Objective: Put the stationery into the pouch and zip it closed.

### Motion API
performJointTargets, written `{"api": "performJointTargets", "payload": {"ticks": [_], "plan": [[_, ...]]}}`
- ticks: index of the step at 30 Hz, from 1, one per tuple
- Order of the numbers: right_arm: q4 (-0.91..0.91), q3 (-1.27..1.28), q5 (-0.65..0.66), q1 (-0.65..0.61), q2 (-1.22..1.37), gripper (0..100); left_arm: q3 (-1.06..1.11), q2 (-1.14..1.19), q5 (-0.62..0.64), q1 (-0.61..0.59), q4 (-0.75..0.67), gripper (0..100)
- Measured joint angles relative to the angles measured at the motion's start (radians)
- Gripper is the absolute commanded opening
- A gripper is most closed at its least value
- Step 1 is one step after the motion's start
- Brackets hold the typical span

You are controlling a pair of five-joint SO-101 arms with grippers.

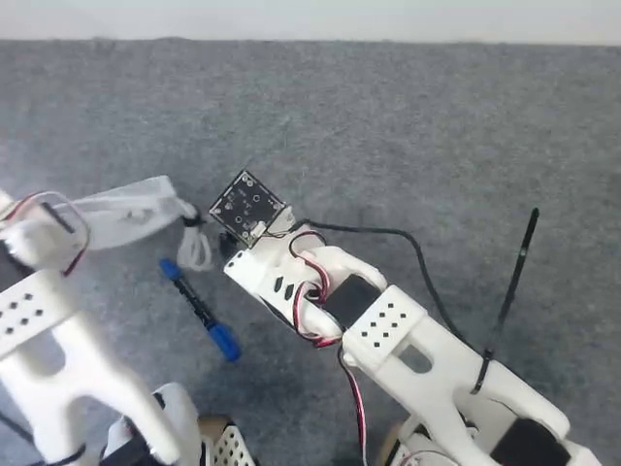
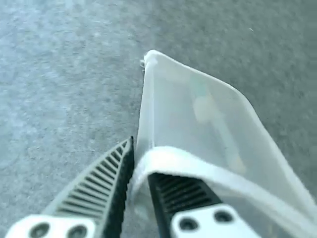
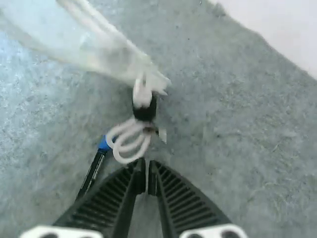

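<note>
The pouch (image 1: 126, 216) lay at the left of the table (image 1: 437, 126), its long axis running left to right. The left gripper (image 2: 141, 163) was clenched on the white band at the pouch's left end. At the right end sat the black zip pull (image 3: 145, 113), with a looped white cord (image 3: 129, 141) trailing toward the near side. The right gripper (image 3: 146, 166) had its jaws pressed together just to the right of that loop, and nothing could be seen between them. Whether the tips touched the cord could not be told.

The pen (image 1: 199, 309) lay on the table outside the pouch, just near of the cord. Its long axis ran from far-left to near-right, and its far blue end was close to the loop. The right gripper was the nearer one and the free one, so picking up the pen likely fell to it. That called for opening the jaws and turning across the pen's axis. The cord crowded the pen's far end, while open table lay around its near end. Whether the pouch mouth stood open could not be told.
</note>
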Motion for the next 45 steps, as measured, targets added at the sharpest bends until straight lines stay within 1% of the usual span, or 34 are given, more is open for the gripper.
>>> {"api": "performJointTargets", "payload": {"ticks": [3, 6, 18, 24, 29, 34, 36, 41, 43, 45], "plan": [[0.041, 0.000, 0.002, 0.008, 0.000, 0.6, 0.000, 0.000, 0.015, -0.048, 0.000, 1], [0.081, 0.000, 0.003, 0.026, 0.000, 0.6, 0.000, 0.000, 0.018, -0.061, -0.003, 1], [0.250, 0.000, 0.005, 0.130, 0.000, 0.6, 0.000, 0.000, 0.018, -0.064, -0.029, 1], [0.321, 0.000, 0.006, 0.143, 0.000, 0.6, 0.000, 0.000, 0.018, -0.064, -0.029, 1], [0.359, 0.000, 0.124, 0.155, 0.032, 0.6, 0.000, 0.000, 0.018, -0.064, -0.029, 1], [0.387, -0.058, 0.152, 0.183, 0.193, 0.7, 0.000, 0.000, 0.018, -0.064, -0.029, 1], [0.404, -0.095, 0.153, 0.184, 0.247, 2.9, 0.000, 0.000, 0.018, -0.064, -0.029, 1], [0.413, -0.146, 0.155, 0.184, 0.339, 16.5, 0.000, 0.000, 0.018, -0.064, -0.029, 1], [0.414, -0.155, 0.155, 0.184, 0.367, 19.6, 0.000, 0.000, 0.018, -0.064, -0.029, 1], [0.414, -0.169, 0.155, 0.184, 0.393, 20.3, 0.000, 0.000, 0.018, -0.064, -0.029, 1]]}}
